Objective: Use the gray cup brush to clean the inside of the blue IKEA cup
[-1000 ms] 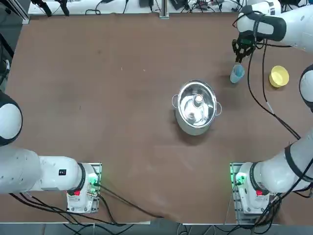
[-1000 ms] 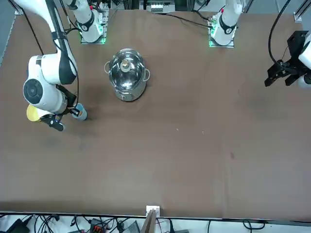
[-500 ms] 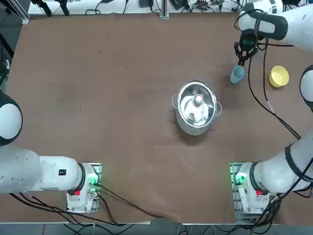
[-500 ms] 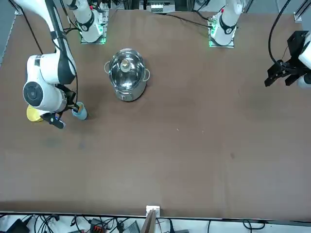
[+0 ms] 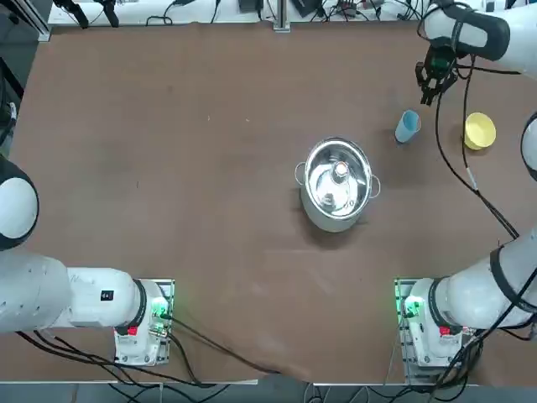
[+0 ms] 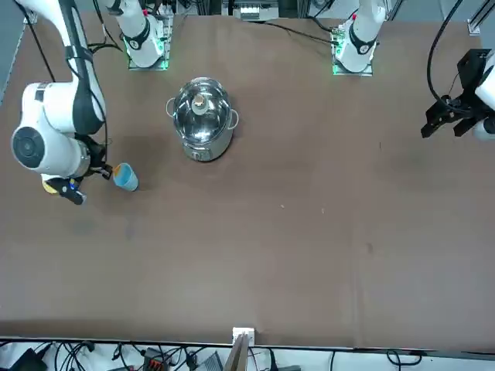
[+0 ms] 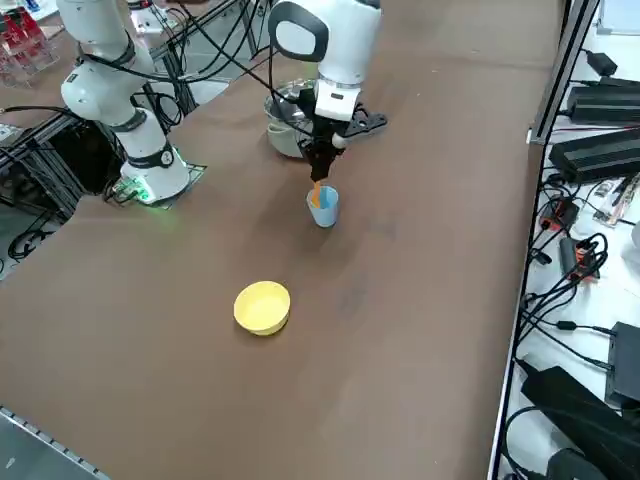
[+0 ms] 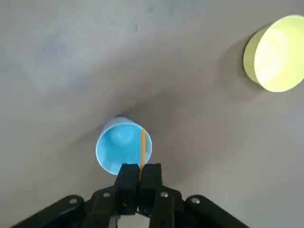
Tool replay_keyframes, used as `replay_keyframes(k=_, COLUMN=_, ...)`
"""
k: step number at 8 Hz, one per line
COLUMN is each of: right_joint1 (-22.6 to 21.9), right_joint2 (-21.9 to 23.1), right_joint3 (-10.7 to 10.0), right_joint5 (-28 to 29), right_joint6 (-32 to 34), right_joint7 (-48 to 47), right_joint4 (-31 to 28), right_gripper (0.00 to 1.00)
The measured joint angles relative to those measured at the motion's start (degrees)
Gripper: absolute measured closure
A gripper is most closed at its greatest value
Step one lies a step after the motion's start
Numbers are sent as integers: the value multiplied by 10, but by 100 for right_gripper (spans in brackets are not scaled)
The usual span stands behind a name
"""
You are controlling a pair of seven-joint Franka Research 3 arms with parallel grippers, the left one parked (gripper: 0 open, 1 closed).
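Near the upper right of the top view, the right gripper (image 8: 140,172) hangs over a brown table (image 5: 210,210), its two fingers pressed together on a slim orange cup brush (image 8: 143,145). The brush reaches across the mouth of the light-blue plastic cup (image 5: 407,127) — how deep it goes is unclear. A yellow bowl (image 5: 480,132) sits right of the cup, and a lidded steel pot (image 5: 336,189) stands right of center in that view.

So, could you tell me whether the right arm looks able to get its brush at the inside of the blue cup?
Probably yes: the right pincer is shut on the orange brush, whose free end points toward the open mouth of the blue cup.
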State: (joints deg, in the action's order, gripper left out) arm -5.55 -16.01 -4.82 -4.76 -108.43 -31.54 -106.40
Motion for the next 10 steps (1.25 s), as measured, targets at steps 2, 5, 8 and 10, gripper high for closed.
replay_keyframes(k=2, right_joint1=0, right_joint2=-15, right_joint3=3, right_joint5=2, right_joint6=-5, right_joint7=-13, right_joint4=24, right_gripper=97)
replay_keyframes(k=5, right_joint1=-25, right_joint2=-27, right_joint3=11, right_joint5=7, right_joint6=-5, right_joint7=-48, right_joint4=33, right_gripper=97)
replay_keyframes(k=8, right_joint1=-46, right_joint2=-36, right_joint3=11, right_joint5=7, right_joint6=25, right_joint7=-66, right_joint4=33, right_gripper=97)
replay_keyframes(k=10, right_joint1=-45, right_joint2=-35, right_joint3=8, right_joint5=7, right_joint6=63, right_joint7=-66, right_joint4=36, right_gripper=97)
